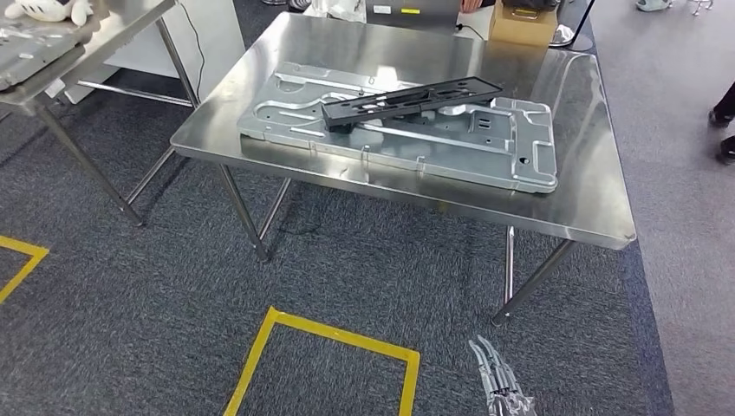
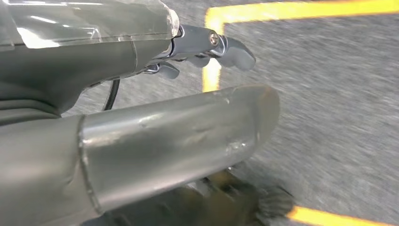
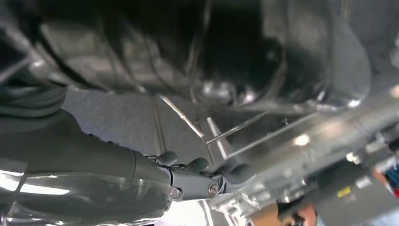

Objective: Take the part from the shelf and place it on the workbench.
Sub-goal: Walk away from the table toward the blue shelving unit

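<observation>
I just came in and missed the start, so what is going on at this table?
A humanoid robot stands in front of a steel workbench. A long black part lies on a large grey metal panel on the bench, and nothing is touching it. The robot's right hand is raised and points toward the bench, holding nothing. The left hand hangs over the carpet, apparently empty. So the part is already on the bench.
</observation>
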